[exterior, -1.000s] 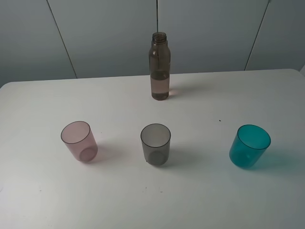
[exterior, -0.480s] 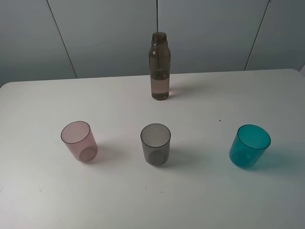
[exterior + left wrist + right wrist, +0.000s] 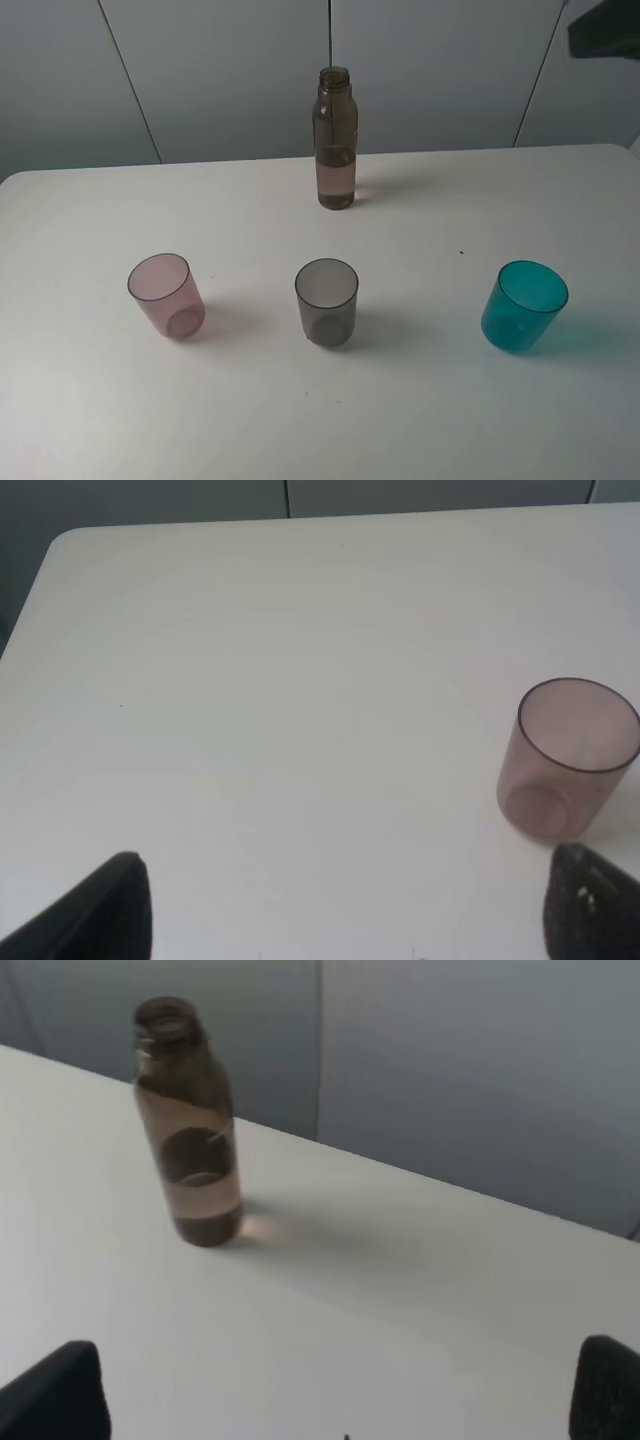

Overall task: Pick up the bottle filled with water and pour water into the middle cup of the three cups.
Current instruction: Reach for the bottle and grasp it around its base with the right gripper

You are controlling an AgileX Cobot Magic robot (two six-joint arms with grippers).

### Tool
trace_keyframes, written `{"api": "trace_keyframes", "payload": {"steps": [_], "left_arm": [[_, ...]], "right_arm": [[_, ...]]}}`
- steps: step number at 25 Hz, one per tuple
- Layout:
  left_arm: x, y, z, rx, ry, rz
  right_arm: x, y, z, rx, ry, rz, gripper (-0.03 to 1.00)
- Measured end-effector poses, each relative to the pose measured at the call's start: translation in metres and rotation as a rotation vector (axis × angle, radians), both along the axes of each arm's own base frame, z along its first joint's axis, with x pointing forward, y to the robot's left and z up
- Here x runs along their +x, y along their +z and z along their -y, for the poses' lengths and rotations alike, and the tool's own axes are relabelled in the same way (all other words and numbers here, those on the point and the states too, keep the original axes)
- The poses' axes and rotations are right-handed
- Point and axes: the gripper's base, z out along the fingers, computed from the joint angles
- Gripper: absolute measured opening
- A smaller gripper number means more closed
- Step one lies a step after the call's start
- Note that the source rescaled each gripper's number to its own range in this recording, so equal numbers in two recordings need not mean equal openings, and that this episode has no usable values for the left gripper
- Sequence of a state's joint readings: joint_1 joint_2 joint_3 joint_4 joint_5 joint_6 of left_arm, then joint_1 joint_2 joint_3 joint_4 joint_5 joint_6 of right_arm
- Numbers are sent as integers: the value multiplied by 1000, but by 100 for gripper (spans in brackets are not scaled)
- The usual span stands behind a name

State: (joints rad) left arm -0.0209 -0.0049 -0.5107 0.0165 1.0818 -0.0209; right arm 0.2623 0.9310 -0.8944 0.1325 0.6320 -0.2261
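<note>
Compared with a second ago, you have one change: a dark shape (image 3: 605,28) has come into the upper right corner of the high view, while the bottle and cups sit where they were. Your bottle (image 3: 337,140) stands upright at the far middle of the matte white table (image 3: 250,220). It is slim, smoky see-through plastic with a narrow threaded neck, uncapped and partly filled. The middle cup (image 3: 327,302), a smoky grey tapered tumbler, stands nearer you between the pink cup (image 3: 166,296) and the teal cup (image 3: 524,305), all well apart. Your left gripper (image 3: 347,880) is spread wide near the pink cup, gripping nothing. Your right gripper (image 3: 335,1360) is likewise spread wide, facing the bottle from well short of it.
</note>
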Motion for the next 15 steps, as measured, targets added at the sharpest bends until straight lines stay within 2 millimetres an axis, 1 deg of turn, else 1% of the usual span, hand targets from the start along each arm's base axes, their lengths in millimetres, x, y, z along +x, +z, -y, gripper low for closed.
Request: {"api": "trace_keyframes", "payload": {"steps": [4,10,15], "left_arm": [[0,0,0,0,0,0],[0,0,0,-2,1,0],[0,0,0,-2,1,0]], "right_arm": [[20,-16,-24,-26,81,-37,100],[48,-56,-54,-78,154,-174,100],[73,-89,-68,-77,144,-222,100]]}}
